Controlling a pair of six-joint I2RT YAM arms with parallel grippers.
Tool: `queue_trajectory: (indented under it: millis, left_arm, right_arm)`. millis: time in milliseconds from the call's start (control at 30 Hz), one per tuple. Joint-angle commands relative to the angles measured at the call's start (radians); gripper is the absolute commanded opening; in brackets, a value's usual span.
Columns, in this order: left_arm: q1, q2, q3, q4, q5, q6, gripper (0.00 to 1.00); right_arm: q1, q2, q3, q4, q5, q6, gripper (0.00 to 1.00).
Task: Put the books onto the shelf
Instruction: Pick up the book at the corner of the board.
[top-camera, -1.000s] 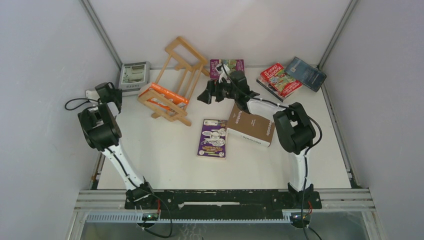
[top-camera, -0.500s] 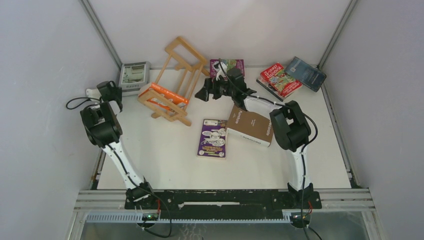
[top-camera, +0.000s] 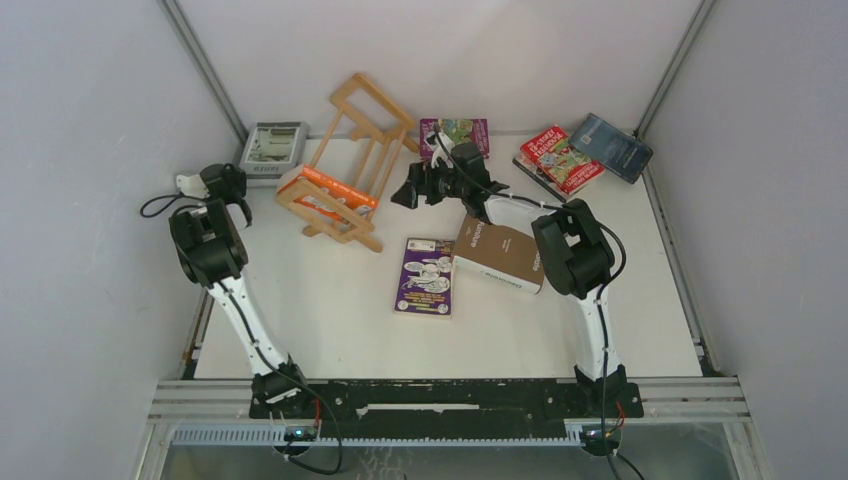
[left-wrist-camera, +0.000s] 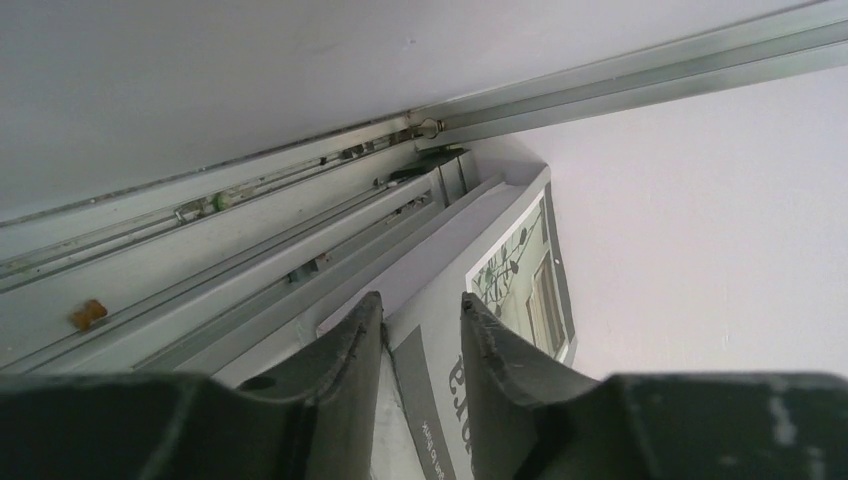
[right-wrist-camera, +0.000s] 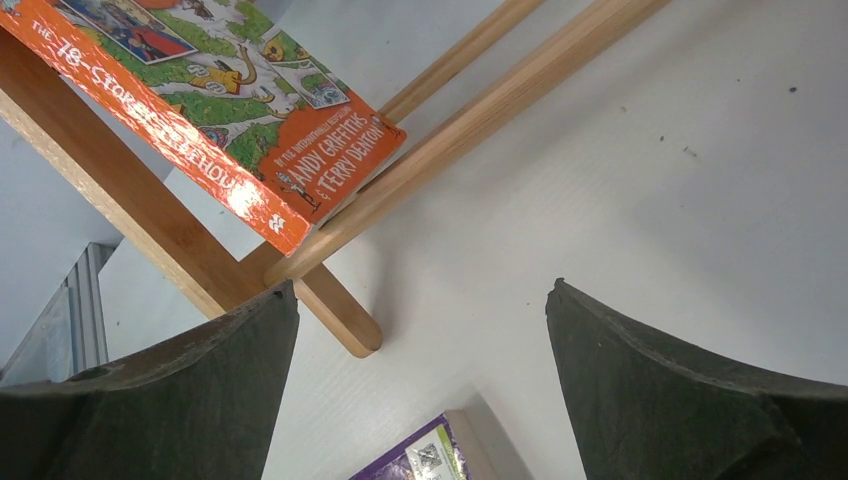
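The light wooden shelf (top-camera: 360, 140) leans tilted at the back, with an orange book (top-camera: 330, 188) lying on its lower slats. My left gripper (top-camera: 238, 177) is in the far left corner, its jaws closed on the near edge of the grey-white book (top-camera: 272, 145). In the left wrist view that gripper (left-wrist-camera: 420, 305) has one finger on the book's cover (left-wrist-camera: 520, 270) and the other at its edge. My right gripper (top-camera: 402, 192) hovers wide open just right of the shelf. Its wrist view shows that gripper (right-wrist-camera: 420, 290) empty over bare table, near the shelf rails (right-wrist-camera: 480, 110) and the orange book (right-wrist-camera: 220, 110).
A purple book (top-camera: 427, 276) and a thick brown book (top-camera: 505, 255) lie mid-table. Another purple book (top-camera: 460, 130) stands at the back wall. A red book (top-camera: 560, 158) and a dark blue one (top-camera: 612, 147) lie at the back right. Walls close in on three sides.
The left arm has reached farther into the corner, its jaws have narrowed, and the grey-white book has shifted toward the shelf. The right gripper has edged slightly toward the shelf.
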Motion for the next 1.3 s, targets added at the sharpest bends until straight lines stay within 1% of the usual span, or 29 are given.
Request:
queue_trajectory:
  millis: [0,100,233,367,567,833,867,933,1100,1267]
  left_arm:
    - [0.081,0.061,0.095,0.031,0.118,-0.08,0.33]
    - [0.08,0.08,0.123,0.037,0.168,-0.093,0.19]
    - [0.079,0.093,0.143,0.039,0.198,-0.092,0.0]
    - [0.079,0.077,0.12,0.061,0.217,-0.082,0.0]
    - [0.076,-0.015,0.018,0.105,0.209,-0.07,0.0]
    - [0.051,-0.188,-0.182,0.216,0.13,-0.084,0.0]
    - [0.045,-0.21,-0.195,0.222,0.128,-0.081,0.0]
    - [0.038,-0.247,-0.227,0.227,0.079,-0.075,0.0]
    - [0.019,-0.328,-0.31,0.256,0.006,-0.066,0.0]
    - [0.0,-0.372,-0.349,0.261,-0.038,-0.052,0.0]
  right_arm:
    - [-0.012,0.003,0.039,0.049,-0.017,-0.018,0.99]
    - [-0.019,0.004,0.036,0.059,-0.026,-0.01,0.99]
    - [-0.027,0.002,0.03,0.072,-0.034,0.002,0.99]
    - [-0.031,-0.008,0.021,0.08,-0.039,0.01,0.99]
    - [-0.025,-0.039,-0.005,0.084,-0.034,0.01,0.99]
    - [-0.011,-0.099,-0.035,0.058,-0.019,-0.012,0.99]
    - [-0.012,-0.106,-0.044,0.057,-0.018,-0.014,0.99]
    - [-0.011,-0.121,-0.056,0.056,-0.016,-0.017,0.99]
    - [-0.011,-0.15,-0.082,0.049,-0.016,-0.027,0.99]
    - [-0.014,-0.166,-0.093,0.038,-0.019,-0.036,0.99]
